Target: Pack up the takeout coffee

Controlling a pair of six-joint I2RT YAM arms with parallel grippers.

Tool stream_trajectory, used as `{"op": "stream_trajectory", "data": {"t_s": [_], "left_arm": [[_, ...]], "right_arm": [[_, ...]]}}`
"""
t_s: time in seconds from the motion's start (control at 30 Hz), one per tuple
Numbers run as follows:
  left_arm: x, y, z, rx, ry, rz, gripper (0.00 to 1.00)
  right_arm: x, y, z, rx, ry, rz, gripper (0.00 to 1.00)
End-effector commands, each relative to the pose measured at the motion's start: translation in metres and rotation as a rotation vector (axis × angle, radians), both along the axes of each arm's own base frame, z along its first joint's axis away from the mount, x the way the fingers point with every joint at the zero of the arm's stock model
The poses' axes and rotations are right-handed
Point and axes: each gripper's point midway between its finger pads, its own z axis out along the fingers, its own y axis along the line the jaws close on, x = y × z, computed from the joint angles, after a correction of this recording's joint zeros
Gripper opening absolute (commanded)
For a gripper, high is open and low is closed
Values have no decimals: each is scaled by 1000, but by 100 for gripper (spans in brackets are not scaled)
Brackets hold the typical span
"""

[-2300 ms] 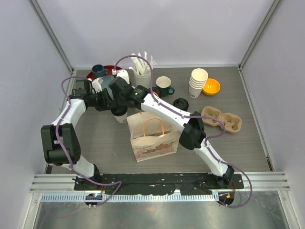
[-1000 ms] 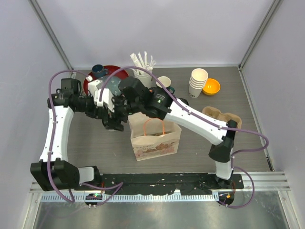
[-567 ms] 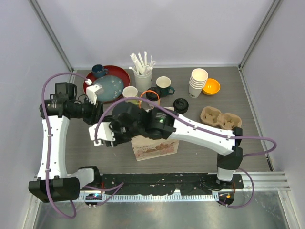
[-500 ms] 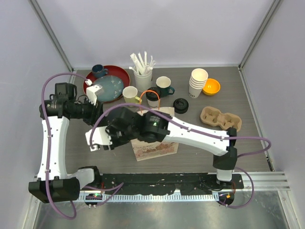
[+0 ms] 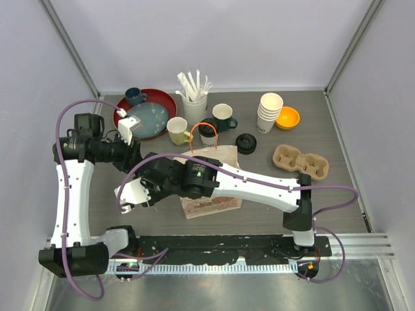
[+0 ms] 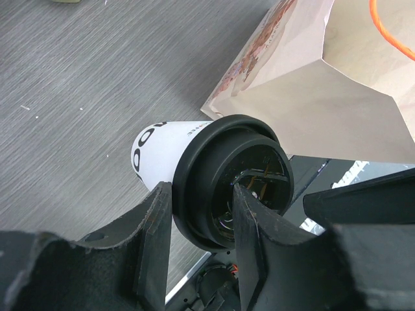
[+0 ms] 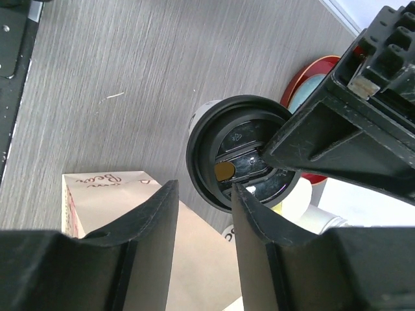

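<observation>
**Lidded cup in left gripper, just left of the bag**

The left gripper point(image 6: 201, 194) is clamped on the lidded cup point(image 6: 165, 155). One finger sits on each side of the black lid, and the cup body points away toward the table point(image 6: 78, 97). The cup is just left of the paper bag point(image 6: 311, 84); its base is clear of the table. The right gripper point(image 7: 204, 189) hangs close over the same lid, fingers spread with nothing between them.

Containers:
- The bag's mouth is mostly under the right arm, so its contents are not readable.
- The second lidded cup point(image 5: 209, 135) stands just beyond the bag's far edge, beside the yellow mug point(image 5: 176, 130).
- Along the far side, a white cup point(image 5: 193, 103) holds wrapped sticks.
- The red plate point(image 5: 167, 107) carries a blue-grey plate point(image 5: 149, 120).
- To the right are a stack of lidless cups point(image 5: 269, 111), an orange bowl point(image 5: 288, 117) and a cardboard carrier point(image 5: 301, 162).

Compared with 2.3 s ago:
- Both grippers and the cup were then further back, by the red plate and covering part of it.
- They now sit nearer, left of the bag, and the plate and yellow mug are uncovered.
- The bag has not visibly shifted.
</observation>
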Motion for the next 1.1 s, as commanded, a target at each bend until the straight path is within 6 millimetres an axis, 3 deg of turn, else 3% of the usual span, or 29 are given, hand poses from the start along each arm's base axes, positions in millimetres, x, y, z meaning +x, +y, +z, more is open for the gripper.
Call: {"op": "stream_trajectory", "data": {"t_s": [0.0,0.5,0.8,1.07], "left_arm": [[-36,-9,8,-36,81,-40,0],[-41,-13,8,-54,95,-70,0],[-40,-11,1,-45,115,-80,0],[-38,-11,-1,-44,117,-87,0]], "right_arm": [[8,2,13,20,-63,3,43],[11,9,-8,-58,-81,24,34],[24,4,0,-90,-157,-5,30],[25,-3,-7,-131,-166,-10,29]]}}
